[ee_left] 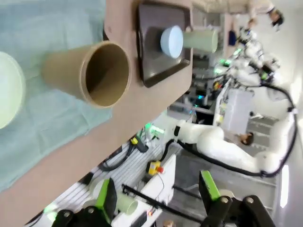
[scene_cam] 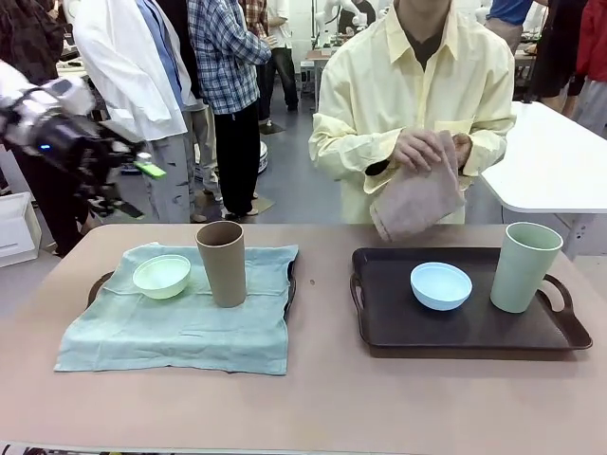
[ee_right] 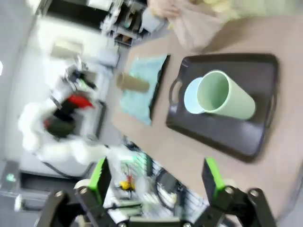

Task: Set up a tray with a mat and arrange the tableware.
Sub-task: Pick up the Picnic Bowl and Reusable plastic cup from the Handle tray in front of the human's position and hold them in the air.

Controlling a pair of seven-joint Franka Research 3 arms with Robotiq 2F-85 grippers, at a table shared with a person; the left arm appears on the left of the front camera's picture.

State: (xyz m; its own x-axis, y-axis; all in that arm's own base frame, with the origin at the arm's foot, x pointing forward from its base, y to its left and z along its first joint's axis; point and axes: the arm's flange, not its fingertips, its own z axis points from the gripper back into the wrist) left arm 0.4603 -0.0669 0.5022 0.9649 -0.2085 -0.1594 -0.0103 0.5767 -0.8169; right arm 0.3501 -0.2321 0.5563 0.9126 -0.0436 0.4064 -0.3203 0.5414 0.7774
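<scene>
Left fingers (ee_left: pixel 107 198) and right fingers (ee_right: pixel 100 177) apart, empty; matte brown tumbler (scene_cam: pixel 221 263) upright on wrinkled teal mat (scene_cam: pixel 180 332)

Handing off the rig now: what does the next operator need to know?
Both open and empty: left gripper raised off the table's left side, right gripper high over the table.
Done: left tray has its green mat, with the mint bowl and brown tumbler on it.
Not done: right tray is bare under the blue bowl and sage tumbler.
The person's hands hold a pinkish cloth beyond it.
Left: probably mat that tray and reset its pieces.
</scene>
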